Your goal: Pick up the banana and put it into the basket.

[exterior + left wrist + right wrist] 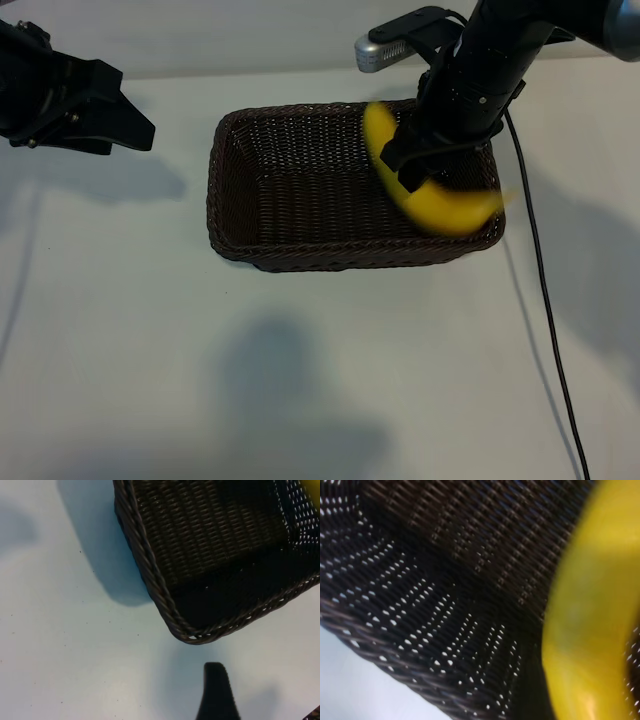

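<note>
Shadows lay across the pale, bare white table nearest me, with a thin black cable trailing along its right side. The top looked matte and flat, with nothing else standing on it close by.

Farther in sat the rectangular dark-brown woven wicker basket, shallow, with sloping sides and rounded corners. At its right end was the curved, smooth bright-yellow banana, lying mostly inside the rim line, one end toward the far wall and the other jutting over the rim by the near right corner. It had not yet settled on the weave.

The right tool stood steeply over the banana's middle, right against it. I could not tell whether it pinched the fruit or had let go.

I judged the banana light and fairly firm, though its skin looked slick and easily bruised. Its curve would make it roll, so a gentle hold across the thick middle seemed best.

Farthest back, at the table's left, the left tool hung parked, well apart from the basket, its jaws spread and empty. Behind it was only a plain light wall.
</note>
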Controlling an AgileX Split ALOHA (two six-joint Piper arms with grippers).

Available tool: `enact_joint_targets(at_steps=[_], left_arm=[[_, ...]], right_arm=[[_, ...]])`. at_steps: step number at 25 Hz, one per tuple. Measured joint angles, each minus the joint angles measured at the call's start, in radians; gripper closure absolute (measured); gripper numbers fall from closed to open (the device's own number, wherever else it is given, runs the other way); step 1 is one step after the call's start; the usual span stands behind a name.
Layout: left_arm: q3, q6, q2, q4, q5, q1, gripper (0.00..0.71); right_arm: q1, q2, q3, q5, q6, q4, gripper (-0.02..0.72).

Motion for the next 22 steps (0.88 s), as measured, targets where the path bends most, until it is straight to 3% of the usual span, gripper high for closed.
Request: enact_joint_targets(at_steps=[3, 8, 14, 18, 22], left_arm=[[0.0, 0.0, 0.0, 0.0, 0.0, 0.0, 0.195], [0.0, 0.001, 0.0, -0.001, -0.001, 0.0, 0.195], [0.0, 0.0, 0.0, -0.036, 0.0, 0.0, 0.195], [0.0, 0.0, 0.0, -0.041, 0.0, 0.0, 0.195], [0.0, 0.001, 0.0, -0.044, 0.001, 0.0, 0.195]], right_arm=[[0.0, -0.011, -0.025, 0.01, 0.027, -0.005, 0.136], [-0.01, -0.082, -0.105, 0.078, 0.035, -0.006, 0.172], [-0.133, -0.186, -0.117, 0.114, 0.041, 0.014, 0.181], [-0.249, -0.224, -0.081, 0.113, 0.023, 0.072, 0.183], [-0.332, -0.251, 0.037, 0.092, -0.04, 0.144, 0.183]])
